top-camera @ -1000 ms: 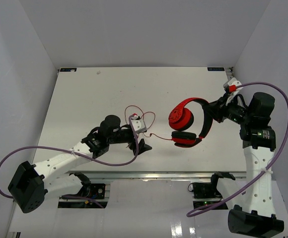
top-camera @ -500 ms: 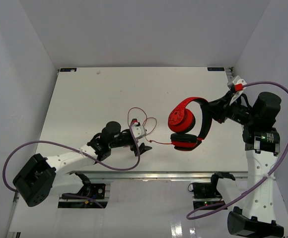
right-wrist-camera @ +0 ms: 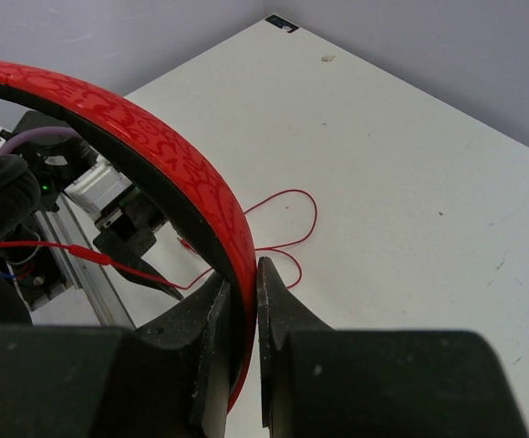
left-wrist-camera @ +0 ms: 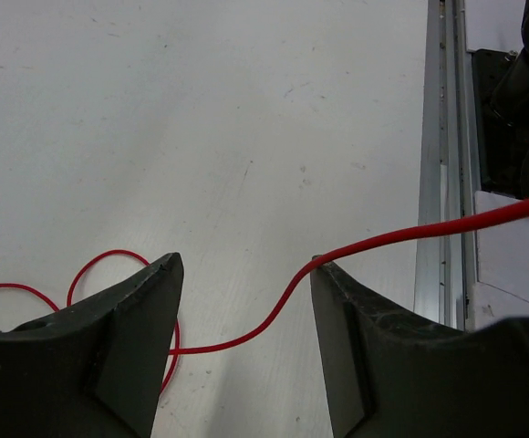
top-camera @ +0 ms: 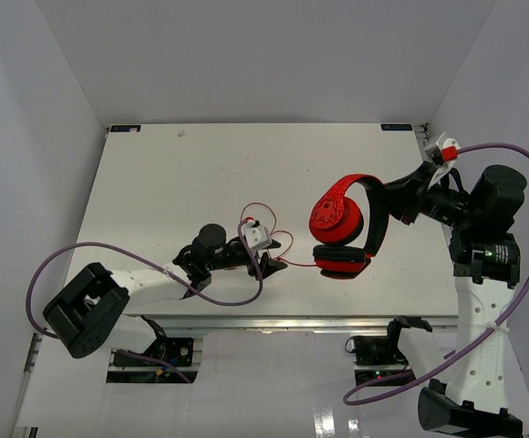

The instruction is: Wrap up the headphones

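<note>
Right end effector (right-wrist-camera: 243, 290) clamped on headband of red headphones (top-camera: 342, 224), over right-centre of bench (top-camera: 155, 182). Left end effector (left-wrist-camera: 243, 266) low near front edge, fingers spread wide. Thin red cord (left-wrist-camera: 383, 239) crosses gap, touching one fingertip; slack loops lie on bench.

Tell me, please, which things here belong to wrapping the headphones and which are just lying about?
Part of the job:
headphones, held at the band by the right tool
red cord, running through the open left tool

Just there:
purple robot cables
table
</note>
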`<state>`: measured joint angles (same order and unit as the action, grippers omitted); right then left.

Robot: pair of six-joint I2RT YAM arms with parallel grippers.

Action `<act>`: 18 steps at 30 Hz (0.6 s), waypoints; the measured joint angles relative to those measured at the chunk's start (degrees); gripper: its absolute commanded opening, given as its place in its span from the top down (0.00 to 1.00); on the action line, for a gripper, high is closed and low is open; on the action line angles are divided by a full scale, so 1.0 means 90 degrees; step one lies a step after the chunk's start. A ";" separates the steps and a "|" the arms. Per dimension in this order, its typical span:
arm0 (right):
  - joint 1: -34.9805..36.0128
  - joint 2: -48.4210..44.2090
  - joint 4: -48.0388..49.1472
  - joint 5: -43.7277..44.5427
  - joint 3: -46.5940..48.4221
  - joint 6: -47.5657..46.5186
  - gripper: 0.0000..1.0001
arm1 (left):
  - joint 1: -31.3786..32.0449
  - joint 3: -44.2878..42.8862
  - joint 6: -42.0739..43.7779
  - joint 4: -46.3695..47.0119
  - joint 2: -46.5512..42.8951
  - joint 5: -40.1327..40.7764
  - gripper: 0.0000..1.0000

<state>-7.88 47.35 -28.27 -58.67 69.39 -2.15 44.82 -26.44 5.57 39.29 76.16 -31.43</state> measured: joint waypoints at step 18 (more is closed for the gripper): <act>-0.0005 0.0131 0.0213 -0.0226 0.0024 0.0505 0.92 | 0.0000 -0.0166 -0.0085 0.0350 0.0688 -0.0282 0.91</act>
<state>-7.92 48.53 -26.35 -60.71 69.60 2.40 44.82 -27.93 4.81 42.44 82.35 -33.96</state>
